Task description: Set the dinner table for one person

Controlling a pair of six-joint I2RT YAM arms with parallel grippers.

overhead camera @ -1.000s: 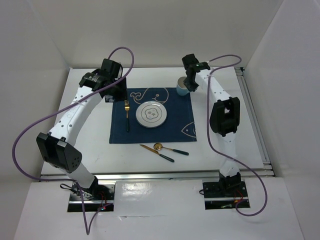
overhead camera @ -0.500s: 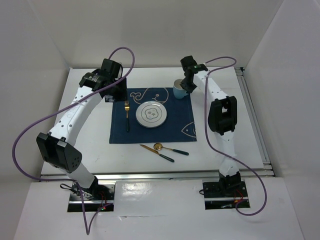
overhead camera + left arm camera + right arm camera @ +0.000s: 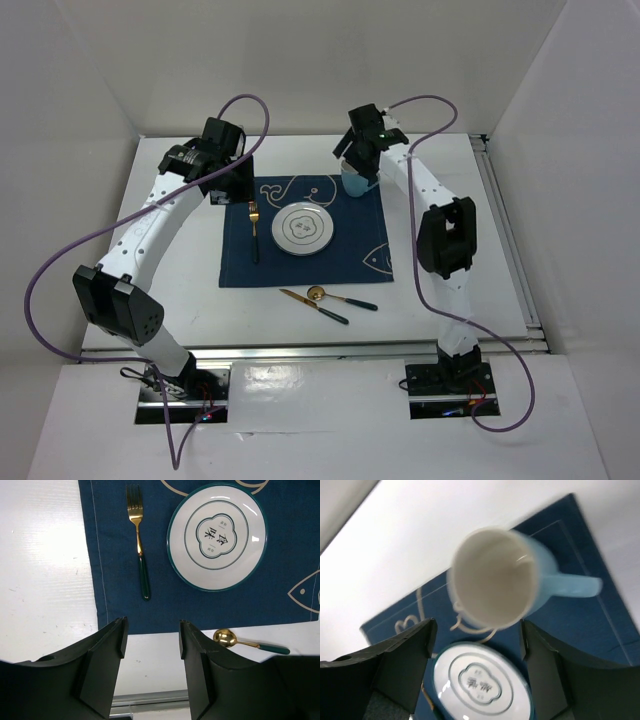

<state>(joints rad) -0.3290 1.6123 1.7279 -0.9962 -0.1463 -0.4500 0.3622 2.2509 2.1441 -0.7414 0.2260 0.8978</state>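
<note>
Dinner table: spoon, knife beside placemat

Dinner table — big flat rect. top, plain white, lying level and taking up the whole middle of the top view, far bigger than anything else there. Silver metal rails run along its 6 o'clock edge, and another runs along the 3 o'clock edge. Surface slightly glossy. In the left wrist view the bare white shows a few tiny dark specks — otherwise unmarked.
</note>
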